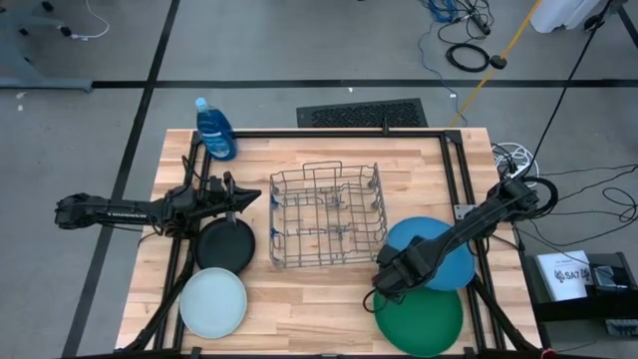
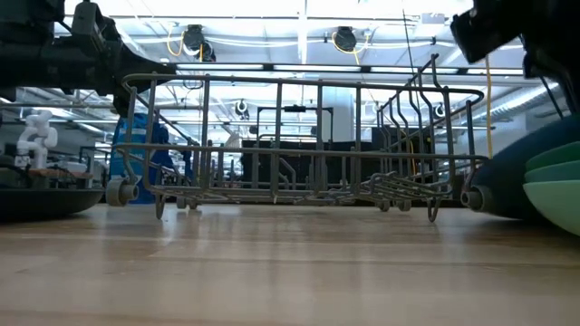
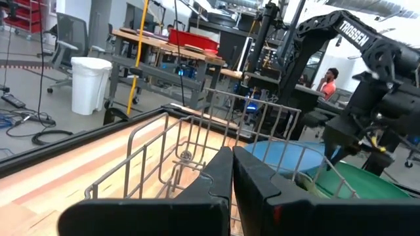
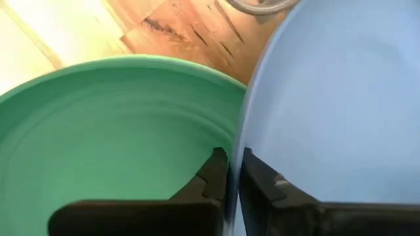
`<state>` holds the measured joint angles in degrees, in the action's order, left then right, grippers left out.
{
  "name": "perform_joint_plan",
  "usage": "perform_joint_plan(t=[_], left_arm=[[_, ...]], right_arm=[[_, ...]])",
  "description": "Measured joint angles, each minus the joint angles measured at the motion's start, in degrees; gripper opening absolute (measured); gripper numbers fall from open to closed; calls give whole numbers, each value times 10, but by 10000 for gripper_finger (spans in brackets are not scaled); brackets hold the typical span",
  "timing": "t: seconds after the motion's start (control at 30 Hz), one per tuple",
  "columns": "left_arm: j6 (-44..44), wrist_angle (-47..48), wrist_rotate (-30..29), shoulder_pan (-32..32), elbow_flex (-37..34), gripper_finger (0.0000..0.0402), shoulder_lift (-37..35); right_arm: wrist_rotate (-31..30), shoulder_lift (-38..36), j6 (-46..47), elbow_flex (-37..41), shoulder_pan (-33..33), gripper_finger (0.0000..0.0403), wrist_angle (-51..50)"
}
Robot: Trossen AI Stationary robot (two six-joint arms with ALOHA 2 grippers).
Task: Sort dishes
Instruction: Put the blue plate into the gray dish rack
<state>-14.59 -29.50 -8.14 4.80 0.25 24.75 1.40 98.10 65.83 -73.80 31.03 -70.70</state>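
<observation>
The large blue plate [image 1: 439, 249] lies at the right, next to the grey wire rack [image 1: 327, 229]. Its near edge overlaps the dark green plate [image 1: 419, 321]. My right gripper [image 1: 384, 284] is shut on the blue plate, over the green one [image 4: 111, 144]. The low view shows a lighter green rim [image 2: 555, 204] under a darker one [image 2: 555, 159]. The black plate [image 1: 224, 245] and the pale blue-white plate [image 1: 212, 302] lie flat at the left. My left gripper [image 1: 242, 199] is shut and empty, above the black plate's far edge. My right gripper pinches the blue plate's rim [image 4: 237, 141] at its near-left side, between its two fingers, one finger on each face. The fingers point almost straight down. The plate sits over the green plate. I cannot tell whether it is lifted clear.
A blue soap bottle [image 1: 214, 130] stands at the far left corner. The rack stands mid-table between the two arms. Black frame rails [image 1: 454, 170] run along the table's edges. Bare wood lies in front of the rack.
</observation>
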Motion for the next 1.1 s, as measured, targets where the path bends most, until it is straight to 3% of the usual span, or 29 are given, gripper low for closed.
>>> perform_joint_plan(t=[0.27,0.6,0.83,1.1], left_arm=[[0,0,0,0,0,13,0],[0,0,0,0,0,13,0],[0,0,0,0,0,13,0],[0,0,0,0,0,13,0]], right_arm=[[6,0,-20,-142,0,3,-198],[-10,-47,-25,-258,3,3,-194],[6,-102,-19,-263,39,3,-194],[-8,-176,-112,-263,70,3,-103]])
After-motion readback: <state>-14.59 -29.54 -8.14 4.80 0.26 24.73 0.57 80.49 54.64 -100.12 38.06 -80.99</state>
